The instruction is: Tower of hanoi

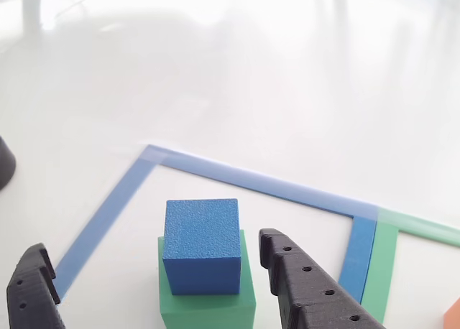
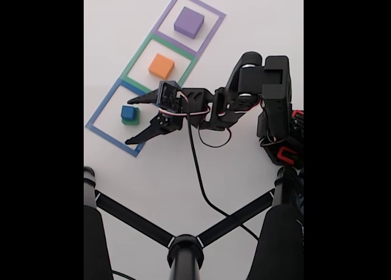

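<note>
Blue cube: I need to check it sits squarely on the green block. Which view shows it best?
The other view: the blue cube is close and sharp, stacked on the green block between the open gripper fingers. The fixed view shows it small.

- The green block [image 1: 207, 300] runs off the bottom edge in the other view, and the blue cube [image 1: 202, 244] sitting on it hides most of its top.
- Only a sliver of the orange block [image 1: 453, 314] pokes in at the right edge there, rest is cut off.
- Both gripper [image 1: 162, 286] fingers are chopped by the bottom edge too.
- Some dark thing [image 1: 4, 164] at the left edge, can't tell what it is.
- In the fixed view the green block [image 2: 131, 120] is mostly covered by the blue cube [image 2: 127, 112].
</note>
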`<state>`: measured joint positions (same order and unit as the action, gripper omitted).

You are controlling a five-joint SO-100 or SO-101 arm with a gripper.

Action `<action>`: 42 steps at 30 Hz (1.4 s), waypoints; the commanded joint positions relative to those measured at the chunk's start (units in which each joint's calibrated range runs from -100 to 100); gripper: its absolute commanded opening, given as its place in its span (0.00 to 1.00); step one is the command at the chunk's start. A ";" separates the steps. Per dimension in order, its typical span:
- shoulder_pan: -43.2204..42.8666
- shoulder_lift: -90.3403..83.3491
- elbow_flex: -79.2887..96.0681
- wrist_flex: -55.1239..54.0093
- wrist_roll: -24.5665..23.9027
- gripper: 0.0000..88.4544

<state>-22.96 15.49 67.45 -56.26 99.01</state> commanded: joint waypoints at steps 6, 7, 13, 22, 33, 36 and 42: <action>-0.94 -0.43 -2.07 -1.49 0.99 0.28; -1.02 -0.35 -2.07 -1.49 0.99 0.28; -1.17 0.05 -2.07 -1.89 0.99 0.22; -1.25 0.45 -2.16 -2.06 0.99 0.15; -1.47 1.01 -2.71 -2.95 0.99 0.09; -1.47 1.01 -2.71 -2.95 0.99 0.09; -1.25 0.61 -2.25 -3.03 0.99 0.06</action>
<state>-23.86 17.43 66.23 -57.62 99.41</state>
